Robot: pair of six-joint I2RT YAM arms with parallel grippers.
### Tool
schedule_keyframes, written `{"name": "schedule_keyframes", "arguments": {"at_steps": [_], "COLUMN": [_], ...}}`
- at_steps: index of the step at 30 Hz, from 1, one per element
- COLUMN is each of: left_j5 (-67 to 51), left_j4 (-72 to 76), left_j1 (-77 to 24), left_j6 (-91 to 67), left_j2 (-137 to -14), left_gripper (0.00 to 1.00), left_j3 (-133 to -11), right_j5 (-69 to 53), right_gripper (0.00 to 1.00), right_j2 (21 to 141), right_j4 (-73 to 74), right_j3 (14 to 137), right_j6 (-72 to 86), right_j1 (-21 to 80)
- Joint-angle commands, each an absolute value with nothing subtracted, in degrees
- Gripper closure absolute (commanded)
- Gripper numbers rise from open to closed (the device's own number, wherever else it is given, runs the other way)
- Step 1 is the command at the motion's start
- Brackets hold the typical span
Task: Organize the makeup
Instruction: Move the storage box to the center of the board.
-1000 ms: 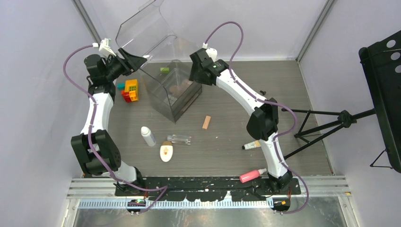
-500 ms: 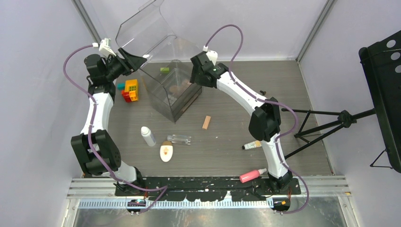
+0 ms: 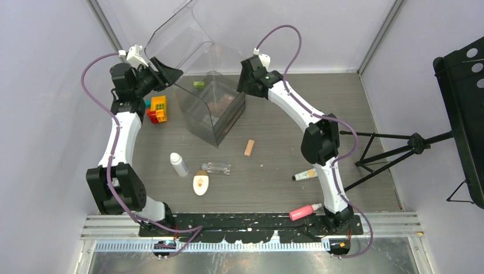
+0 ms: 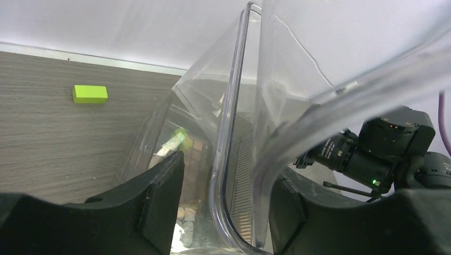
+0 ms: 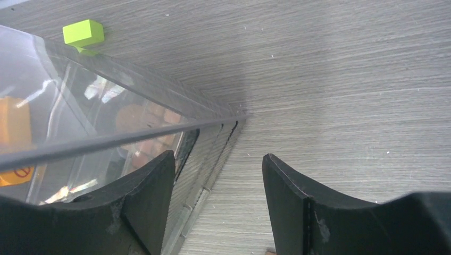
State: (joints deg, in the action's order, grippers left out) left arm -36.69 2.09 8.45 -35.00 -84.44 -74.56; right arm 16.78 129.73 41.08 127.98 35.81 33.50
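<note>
- The pink bottle (image 3: 305,212) is lying nearest the arm bases, just beside the right arm's base and well apart from both grippers.
- The cream tube (image 3: 304,174) is lying on the table (image 3: 365,103) beside the right arm's lower link.
- The white oval compact (image 3: 200,184), the clear bottle (image 3: 216,168) and the white bottle (image 3: 179,164) are lying close together mid-table, between the two arms and far from either gripper.
- A peach stick (image 3: 249,147) is lying alone, just in front of the clear case (image 3: 212,127).
- Peach and brown makeup items (image 5: 139,121) are sitting inside the case, blurred through its wall.
- The right gripper (image 5: 218,204) is hovering over bare table at the case's corner, its jaws standing spread and gripping nothing.
- The toy bricks (image 3: 156,108) are sitting left of the case, and a green brick (image 3: 198,84) is lying behind it.
- The left gripper (image 4: 226,212) is straddling the rim of the raised lid (image 3: 177,34). A gap is showing at one finger (image 4: 159,196), so it cannot be told whether the jaws are clamping.
</note>
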Motion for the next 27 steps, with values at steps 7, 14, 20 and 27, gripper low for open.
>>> {"name": "schedule_keyframes", "arguments": {"at_steps": [7, 14, 20, 27], "left_j5": [-34.9, -34.5, -34.2, -34.1], "left_j4": [-4.5, -5.9, -6.5, -6.6], "left_j1": [7.8, 7.8, 7.9, 7.8], "left_j6": [-33.8, -33.6, -33.7, -33.7], "left_j2": [-83.9, -84.3, -84.7, -84.8], "left_gripper": [0.47, 0.48, 0.49, 0.49], "left_j3": [-74.2, -75.0, -75.4, -75.3], "right_j5": [14.1, 17.0, 18.1, 22.1], "right_gripper": [0.35, 0.34, 0.34, 0.34], "right_j2": [114.7, 110.2, 109.1, 112.2], "right_j4": [35.7, 35.8, 32.8, 32.2], "right_j3": [114.9, 107.7, 102.9, 107.7], "right_j6": [35.9, 43.4, 48.6, 51.9], "right_j1": [33.6, 34.8, 37.8, 42.5]}}
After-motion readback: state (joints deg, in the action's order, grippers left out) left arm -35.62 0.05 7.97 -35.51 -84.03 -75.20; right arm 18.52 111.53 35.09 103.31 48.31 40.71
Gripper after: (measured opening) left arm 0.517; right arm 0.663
